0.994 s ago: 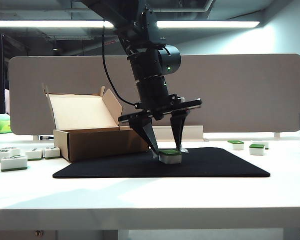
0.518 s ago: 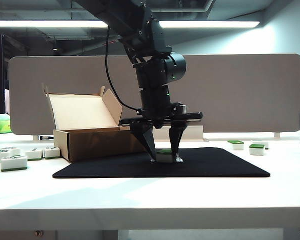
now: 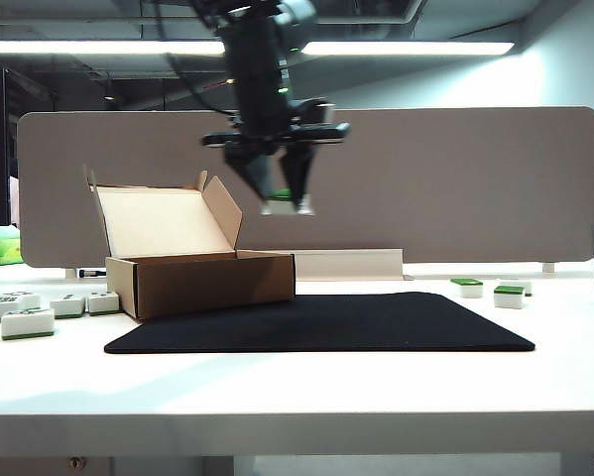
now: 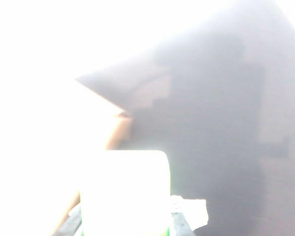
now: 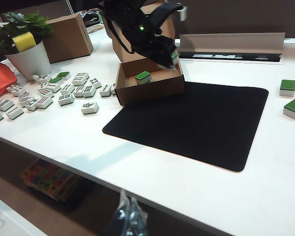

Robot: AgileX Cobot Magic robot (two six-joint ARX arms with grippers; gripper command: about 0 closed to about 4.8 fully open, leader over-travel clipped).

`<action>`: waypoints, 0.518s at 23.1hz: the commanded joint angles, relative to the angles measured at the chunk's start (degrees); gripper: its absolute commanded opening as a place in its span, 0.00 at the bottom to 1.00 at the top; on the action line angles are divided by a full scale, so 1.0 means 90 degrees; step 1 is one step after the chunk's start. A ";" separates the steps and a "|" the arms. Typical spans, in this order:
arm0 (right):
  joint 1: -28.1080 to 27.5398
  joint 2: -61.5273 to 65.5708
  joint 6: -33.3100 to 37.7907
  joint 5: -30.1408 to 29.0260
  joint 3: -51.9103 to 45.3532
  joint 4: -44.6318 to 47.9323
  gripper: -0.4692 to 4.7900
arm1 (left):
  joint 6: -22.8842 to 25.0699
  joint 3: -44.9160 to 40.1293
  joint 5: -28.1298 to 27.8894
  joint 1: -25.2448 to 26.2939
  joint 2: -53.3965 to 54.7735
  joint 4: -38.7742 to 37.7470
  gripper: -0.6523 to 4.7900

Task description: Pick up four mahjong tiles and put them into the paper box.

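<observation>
Above the right end of the paper box [image 3: 212, 283], high over the table [image 3: 277, 397]: left gripper [image 3: 283, 198], fingers closed narrow on one mahjong tile [image 3: 280, 206], green layer up, white body below. Confirmed in the left wrist view, washed out by glare: pale block [image 4: 122, 191] filling the space between the fingers.

Inside the box, per the right wrist view: one green-topped tile [image 5: 143, 76] already lying on the cream floor. Judged as the carry step for the second tile of four.

At the right side of the table, well apart from the black mat [image 3: 376, 322]: pair of green-topped tiles [image 3: 509, 296], untouched, likely the remaining stock.

Right gripper [image 5: 130, 216]: low at the near table edge, dark and blurred; fingers shut, holding nothing.

Next move, as judged:
- Shift the held tile towards the box middle, clear of the raised side flap [image 3: 222, 213].
- Lower until just above the box floor, beside the tile already there and not on top of it.
- Open the fingers only then, to prevent bounce.
- Withdraw straight up before turning towards the pair on the right.
</observation>
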 commanded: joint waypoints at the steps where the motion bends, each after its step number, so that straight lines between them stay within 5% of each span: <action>1: 0.0000 -0.0075 -0.0019 -0.0007 0.0017 0.0063 0.09 | 0.0029 0.0000 -0.0010 0.0588 -0.0005 -0.0262 0.38; 12: 0.0000 -0.0075 -0.0019 0.0012 0.0017 0.0066 0.09 | 0.0143 0.0002 0.0313 0.1137 0.0588 -0.0257 0.38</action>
